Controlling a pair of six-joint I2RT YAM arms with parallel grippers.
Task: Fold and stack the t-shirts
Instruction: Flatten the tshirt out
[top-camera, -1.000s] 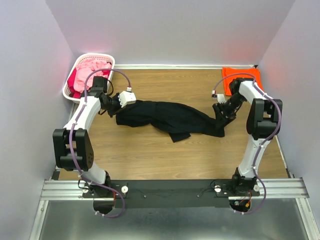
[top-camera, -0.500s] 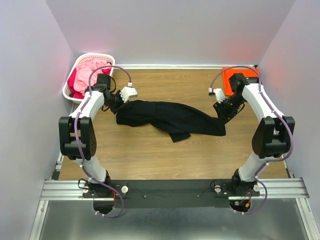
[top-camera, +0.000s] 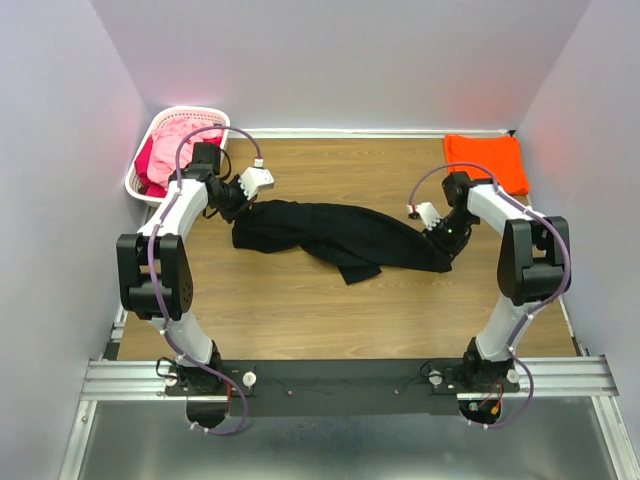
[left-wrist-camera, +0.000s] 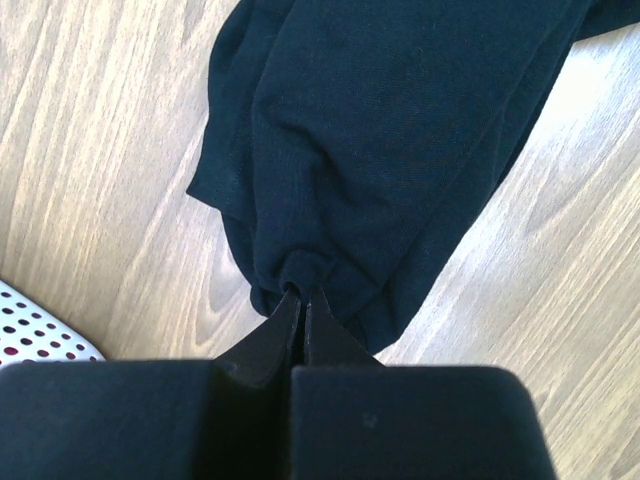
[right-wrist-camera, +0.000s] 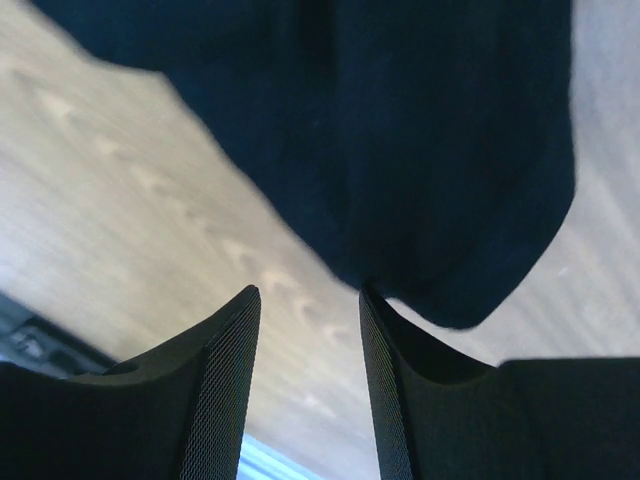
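So: left claw pinched the black shirt, right claw stood apart

The left gripper (left-wrist-camera: 302, 296) was closed tight, its two fingertips meeting on a small bunched fold at the edge of the black t-shirt (top-camera: 340, 235). Cloth gathered into puckers right at the tips and fanned away from them across the wood. A corner of the white basket (top-camera: 190, 112) showed low left in that wrist view.

The right gripper (right-wrist-camera: 305, 296) had its fingers spread, bare wood showing in the gap between them and nothing gripped. The far end of the black t-shirt lay just past the tips. One fingertip looked to be touching its rounded hem, but I couldn't tell for sure.

From above, the black t-shirt lay crumpled in a long, twisted band across the middle of the table (top-camera: 300, 310), running between the two claws, with a loose flap hanging toward the near side. The orange t-shirt (top-camera: 487, 160) lay flat in the far right corner, well apart from the black one. The basket sat in the far left corner with pink clothes (top-camera: 180, 135) in it, near the left arm.
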